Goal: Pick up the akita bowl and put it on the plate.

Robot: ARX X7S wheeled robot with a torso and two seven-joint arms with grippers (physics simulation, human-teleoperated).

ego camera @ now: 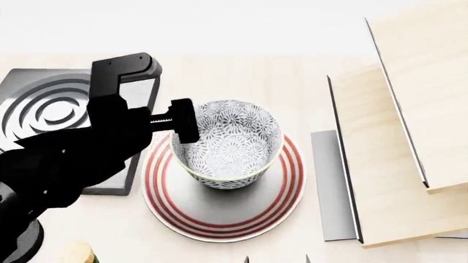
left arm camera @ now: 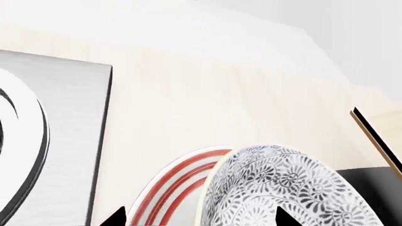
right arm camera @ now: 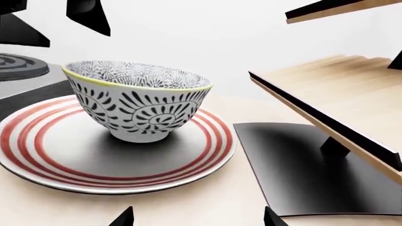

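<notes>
The akita bowl (ego camera: 230,143), white with a dense grey-black floral pattern, stands on the plate (ego camera: 219,219), a white plate with red rings. In the right wrist view the akita bowl (right arm camera: 141,101) leans slightly on the plate (right arm camera: 75,165). My left gripper (left arm camera: 201,217) is open with its tips wide apart, and the bowl (left arm camera: 283,188) rim and the plate (left arm camera: 172,183) lie between them. In the head view one of its fingers (ego camera: 184,120) sits at the bowl's left rim. My right gripper (right arm camera: 197,217) is open and holds nothing, low over the table in front of the plate.
A dark square burner (ego camera: 51,109) with grey rings lies left of the plate, partly behind my left arm. A stepped wooden rack (ego camera: 402,137) on a dark base (ego camera: 332,186) stands right of the plate. A pale yellowish object (ego camera: 76,253) shows at the bottom left.
</notes>
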